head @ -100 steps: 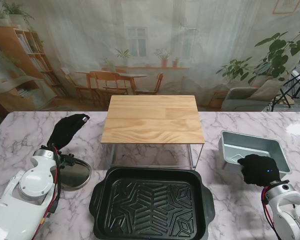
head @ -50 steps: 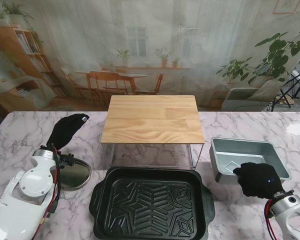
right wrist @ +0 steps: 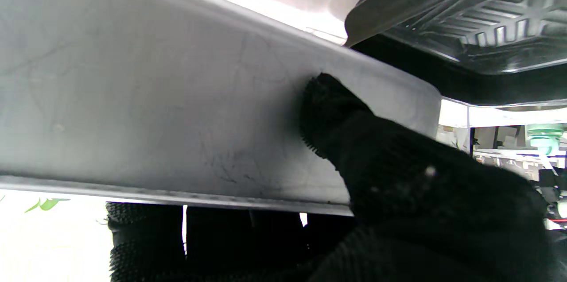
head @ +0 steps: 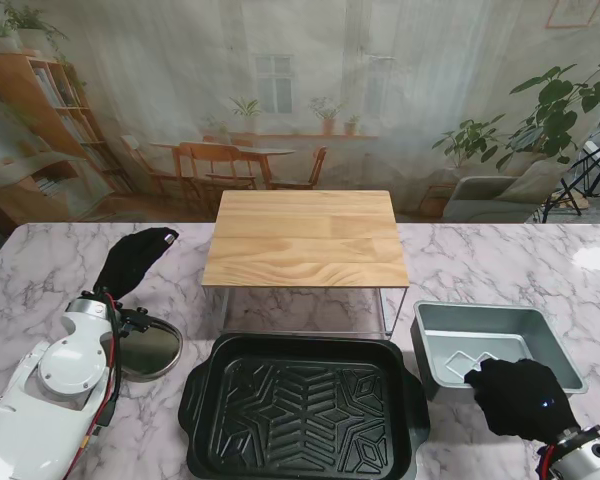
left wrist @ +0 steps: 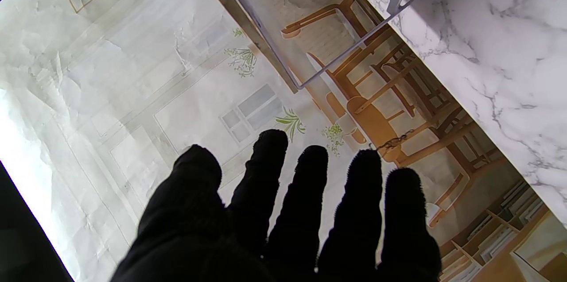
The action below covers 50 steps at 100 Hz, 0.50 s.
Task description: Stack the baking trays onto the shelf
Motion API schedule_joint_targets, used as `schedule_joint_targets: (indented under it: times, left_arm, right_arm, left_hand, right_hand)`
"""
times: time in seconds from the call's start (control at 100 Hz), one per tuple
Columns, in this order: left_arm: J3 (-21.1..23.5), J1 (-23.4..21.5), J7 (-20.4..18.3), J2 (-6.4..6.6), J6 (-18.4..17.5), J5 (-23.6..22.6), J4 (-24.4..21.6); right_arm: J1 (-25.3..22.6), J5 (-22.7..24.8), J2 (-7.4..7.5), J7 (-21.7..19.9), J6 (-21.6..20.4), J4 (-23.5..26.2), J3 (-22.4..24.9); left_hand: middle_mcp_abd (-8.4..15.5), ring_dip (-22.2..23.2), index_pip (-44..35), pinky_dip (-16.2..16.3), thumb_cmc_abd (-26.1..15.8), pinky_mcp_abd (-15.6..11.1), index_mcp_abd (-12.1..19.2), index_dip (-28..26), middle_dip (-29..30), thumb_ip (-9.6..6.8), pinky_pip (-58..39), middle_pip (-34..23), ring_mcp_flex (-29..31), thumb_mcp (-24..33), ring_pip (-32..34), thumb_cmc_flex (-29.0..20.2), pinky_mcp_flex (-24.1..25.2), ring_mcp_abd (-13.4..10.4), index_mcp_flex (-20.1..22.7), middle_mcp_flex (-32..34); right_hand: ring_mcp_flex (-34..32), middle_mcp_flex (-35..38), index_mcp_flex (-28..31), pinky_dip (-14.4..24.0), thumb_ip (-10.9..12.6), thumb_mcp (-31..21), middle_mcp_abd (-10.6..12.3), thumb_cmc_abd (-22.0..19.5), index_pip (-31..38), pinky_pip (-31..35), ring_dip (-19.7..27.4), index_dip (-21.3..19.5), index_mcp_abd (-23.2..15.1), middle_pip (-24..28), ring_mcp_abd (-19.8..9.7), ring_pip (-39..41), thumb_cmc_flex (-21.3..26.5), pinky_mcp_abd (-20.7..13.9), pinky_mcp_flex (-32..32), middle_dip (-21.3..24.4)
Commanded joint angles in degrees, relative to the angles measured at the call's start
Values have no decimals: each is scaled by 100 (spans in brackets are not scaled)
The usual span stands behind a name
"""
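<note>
Right hand (head: 521,397) is clamped on the near rim of the silver tray (head: 540,336), while the left hand (head: 135,259) hovers with fingers spread, holding nothing.

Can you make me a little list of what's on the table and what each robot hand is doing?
shelf: wooden shelf on thin metal legs, middle of the marble table, nothing on top
black tray: big black tray on the table, nearer to me than the shelf
silver tray: silver tray at the right, beside the black tray
round pan: shiny round pan at the left, partly hidden by the left arm
right hand: right hand grips the silver tray's near wall
left hand: left hand open, holding nothing
</note>
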State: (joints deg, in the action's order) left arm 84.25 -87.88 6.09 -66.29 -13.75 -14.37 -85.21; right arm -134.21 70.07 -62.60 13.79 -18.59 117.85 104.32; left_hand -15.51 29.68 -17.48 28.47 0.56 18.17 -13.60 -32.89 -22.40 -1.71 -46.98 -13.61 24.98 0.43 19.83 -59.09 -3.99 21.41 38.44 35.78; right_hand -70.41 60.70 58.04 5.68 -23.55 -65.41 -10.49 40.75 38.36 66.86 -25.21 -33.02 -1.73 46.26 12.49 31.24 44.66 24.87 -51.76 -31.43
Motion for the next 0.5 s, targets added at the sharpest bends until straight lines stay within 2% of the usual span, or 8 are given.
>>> schedule_joint_targets:
  times: [0.0, 0.26, 0.49]
  left_arm:
    - [-21, 16, -69, -9, -4, -16, 23]
    - [-20, 14, -62, -12, -39, -2, 24]
    - [-30, 17, -67, -10, -46, -7, 26]
  right_arm:
    - [-90, 29, -8, 24, -44, 189, 9]
    - [-332, 208, 25, -107, -145, 537, -183]
    - [-412, -16, 53, -756, -416, 859, -307]
  left_hand:
    - [13, 51, -44, -92, -205, -216, 131, 21, -52, 120, -72, -101, 56, -82, 137, -43, 22, -5, 86, 185]
    - [20, 50, -56, -91, -180, -216, 163, 20, -52, 120, -76, -104, 63, -78, 137, -56, 14, -10, 110, 200]
    - [26, 51, -58, -94, -182, -215, 163, 26, -51, 123, -72, -101, 66, -79, 138, -49, 12, -12, 119, 211]
  right_hand:
    - [-351, 77, 1266, 345, 750, -748, -102, -1006, 1360, 1068, -135, -509, -539, 137, 215, 849, 988, 222, -356, -71]
    - [-364, 94, 1226, 356, 744, -722, -148, -990, 1272, 1071, -149, -501, -479, 103, 225, 883, 1022, 266, -363, -75]
    - [-362, 95, 1189, 367, 733, -680, -191, -995, 1200, 1077, -151, -485, -449, 83, 234, 906, 1059, 277, -374, -84]
